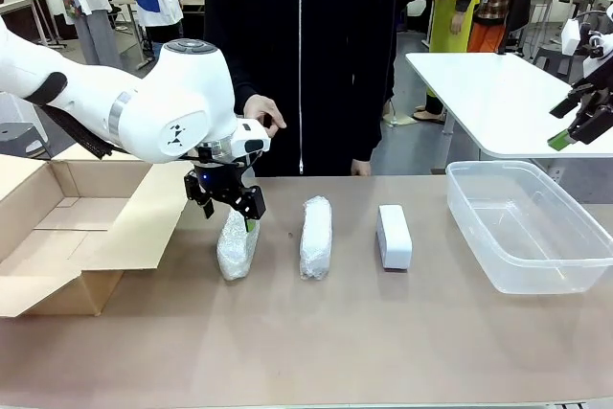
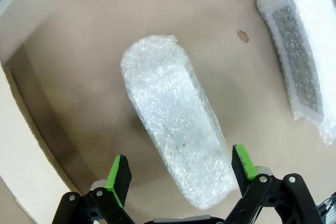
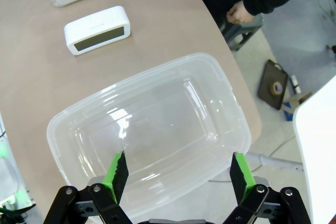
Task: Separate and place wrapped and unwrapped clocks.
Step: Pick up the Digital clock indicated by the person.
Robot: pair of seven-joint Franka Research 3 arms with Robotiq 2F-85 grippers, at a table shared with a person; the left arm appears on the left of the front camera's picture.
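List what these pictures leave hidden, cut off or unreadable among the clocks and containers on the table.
- Front view: the left gripper covers the far end of the left wrapped clock.
- Left wrist view: the right edge cuts off the middle wrapped clock.
- Right wrist view: the dark face of the unwrapped clock is too small to read.
- Front view: the left edge cuts off the cardboard box.

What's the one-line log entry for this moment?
left gripper: open, straddling left bundle | right gripper: open, high over bin | bare clock: on table
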